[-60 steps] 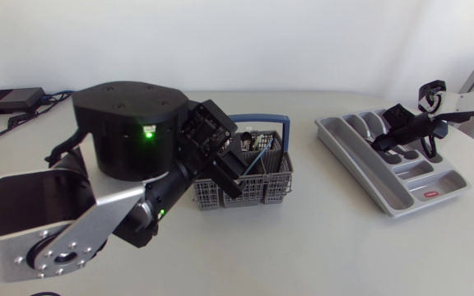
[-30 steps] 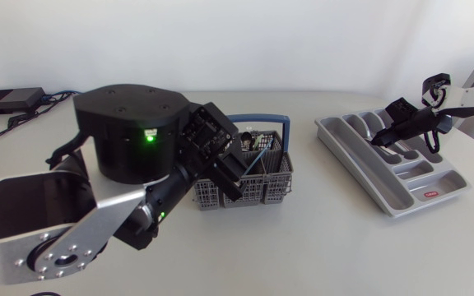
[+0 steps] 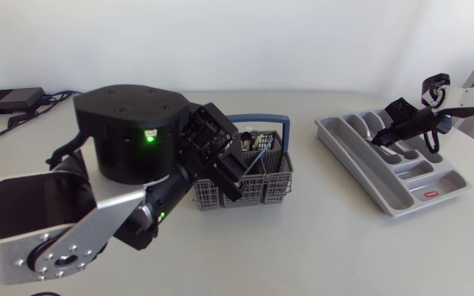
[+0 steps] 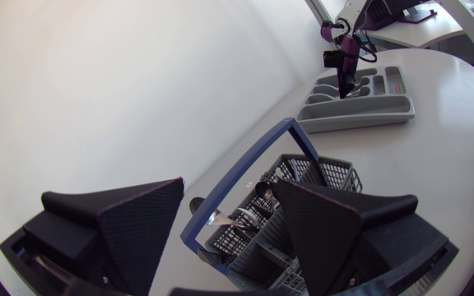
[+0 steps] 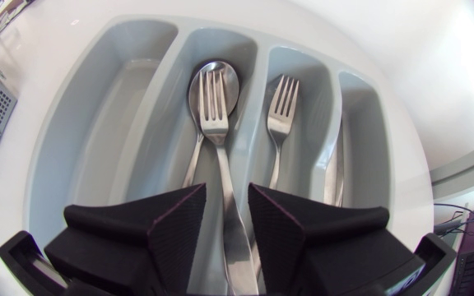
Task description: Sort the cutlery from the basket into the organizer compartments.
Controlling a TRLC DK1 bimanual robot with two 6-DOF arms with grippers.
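The grey cutlery basket (image 3: 262, 181) with a blue handle stands mid-table, with several pieces of cutlery (image 4: 257, 191) upright in it. My left gripper (image 3: 225, 168) hangs open over its left side, its fingers wide on either side of the blue handle (image 4: 245, 177). The grey organizer (image 3: 401, 201) lies at the right. My right gripper (image 3: 378, 141) hovers over its long compartments, open by a narrow gap. Below it a fork (image 5: 214, 107) lies on a spoon (image 5: 230, 76) in one compartment (image 5: 171, 123), the handle running under the gap. A second fork (image 5: 280, 103) lies alongside.
A flat black box (image 3: 11, 100) with cables sits at the table's far left corner. The organizer (image 4: 360, 115) lies close to the right table edge. One more metal piece (image 5: 336, 164) lies in the compartment beyond the second fork. White tabletop separates basket and organizer.
My right gripper has risen a little above the organizer. The left arm and basket have not moved.
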